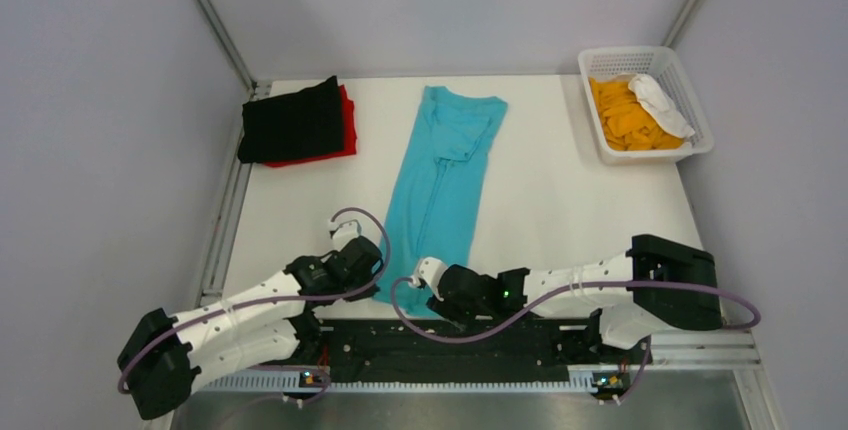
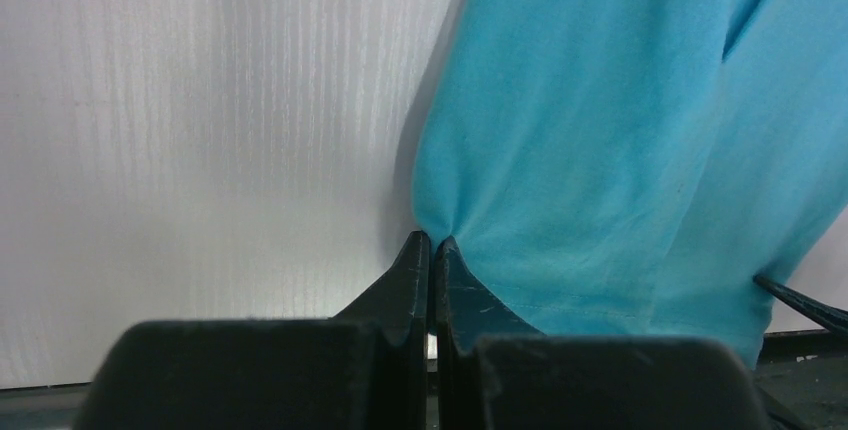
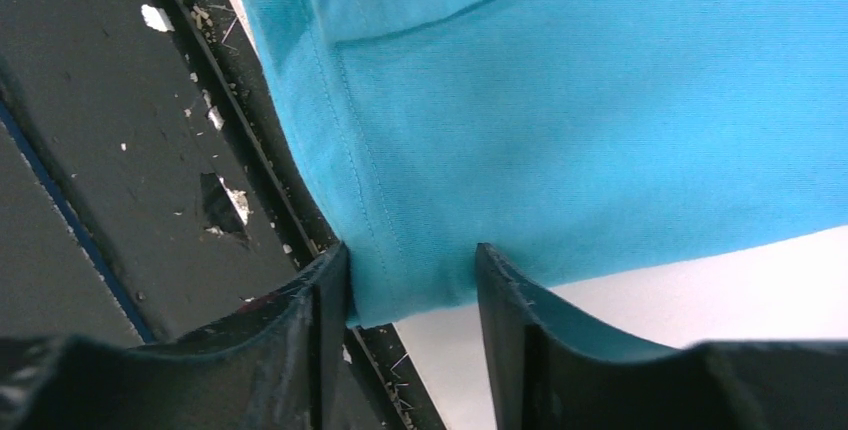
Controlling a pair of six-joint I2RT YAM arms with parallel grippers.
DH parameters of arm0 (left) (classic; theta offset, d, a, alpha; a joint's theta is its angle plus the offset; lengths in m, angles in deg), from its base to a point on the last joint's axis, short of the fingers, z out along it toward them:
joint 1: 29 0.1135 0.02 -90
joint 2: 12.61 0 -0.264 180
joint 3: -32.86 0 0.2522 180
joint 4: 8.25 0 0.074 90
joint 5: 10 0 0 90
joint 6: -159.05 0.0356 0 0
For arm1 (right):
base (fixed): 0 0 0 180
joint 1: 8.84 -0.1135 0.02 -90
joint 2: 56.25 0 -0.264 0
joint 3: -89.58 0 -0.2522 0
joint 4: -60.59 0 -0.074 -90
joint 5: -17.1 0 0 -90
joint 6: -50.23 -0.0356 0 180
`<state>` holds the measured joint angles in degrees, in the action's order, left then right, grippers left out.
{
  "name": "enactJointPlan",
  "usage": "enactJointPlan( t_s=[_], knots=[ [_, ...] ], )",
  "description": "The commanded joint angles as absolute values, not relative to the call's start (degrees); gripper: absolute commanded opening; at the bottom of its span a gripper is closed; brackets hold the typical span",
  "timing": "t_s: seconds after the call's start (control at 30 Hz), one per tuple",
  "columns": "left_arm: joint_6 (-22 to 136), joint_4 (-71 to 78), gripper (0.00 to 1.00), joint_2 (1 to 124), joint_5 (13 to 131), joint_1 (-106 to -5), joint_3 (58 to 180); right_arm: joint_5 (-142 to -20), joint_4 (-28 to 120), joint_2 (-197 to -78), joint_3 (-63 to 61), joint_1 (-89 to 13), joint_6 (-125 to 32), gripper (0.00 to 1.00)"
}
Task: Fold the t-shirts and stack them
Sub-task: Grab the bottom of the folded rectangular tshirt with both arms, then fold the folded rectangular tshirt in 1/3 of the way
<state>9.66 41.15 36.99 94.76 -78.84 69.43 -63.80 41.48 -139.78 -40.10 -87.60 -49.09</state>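
Observation:
The turquoise t-shirt (image 1: pixel 445 175) lies folded lengthwise as a long strip down the middle of the white table, collar end far, hem at the near edge. My left gripper (image 1: pixel 378 272) is shut on the hem's left edge (image 2: pixel 520 200); the cloth bunches at its fingertips (image 2: pixel 431 243). My right gripper (image 1: pixel 428 280) is open around the hem's right corner (image 3: pixel 420 250), one finger (image 3: pixel 325 290) on each side of it. A folded black t-shirt (image 1: pixel 292 120) lies on a folded red one (image 1: pixel 348 122) at the far left. An orange t-shirt (image 1: pixel 625 115) sits in the basket.
The white lattice basket (image 1: pixel 700 120) stands at the far right corner, with a white cloth (image 1: pixel 660 102) on the orange one. A black rail (image 3: pixel 120 150) runs along the table's near edge under my grippers. Grey walls enclose the table.

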Motion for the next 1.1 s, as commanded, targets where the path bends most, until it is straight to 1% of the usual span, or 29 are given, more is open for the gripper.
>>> enactJointPlan(
  t_s=[0.0, 0.2, 0.33, 0.43, 0.57, 0.73, 0.87, 1.07],
  knots=[
    [8.37, 43.29, 0.00, 37.78, 94.42, -78.04, 69.00, -63.20, 37.80, -138.95, -38.99, -88.46, -50.42, 0.40],
    [10.05, 38.14, 0.00, 37.34, 89.29, -78.04, 68.63, -65.69, 39.90, -139.10, -37.12, -90.13, -49.08, 0.13],
    [10.78, 37.64, 0.00, 35.63, 88.26, -78.04, 69.04, -68.76, 42.98, -138.77, -36.28, -90.50, -48.96, 0.05],
    [11.19, 38.02, 0.00, 34.22, 88.98, -78.03, 70.28, -62.89, 41.88, -137.48, -35.31, -90.45, -50.72, 0.00],
    [11.87, 37.49, 0.00, 34.29, 92.12, -78.04, 73.16, -58.04, 41.53, -134.53, -35.04, -89.51, -51.63, 0.00],
    [15.35, 32.19, 0.00, 38.22, 93.79, -76.94, 78.70, -57.07, 43.11, -131.40, -35.44, -83.50, -52.92, 0.00],
    [18.88, 28.25, 0.00, 44.95, 92.64, -71.39, 84.20, -55.71, 44.62, -128.56, -35.42, -78.63, -52.70, 0.00],
    [22.63, 22.71, 0.00, 57.48, 90.10, -65.21, 93.25, -61.58, 48.92, -127.60, -35.64, -67.84, -54.71, 0.00]
  ],
)
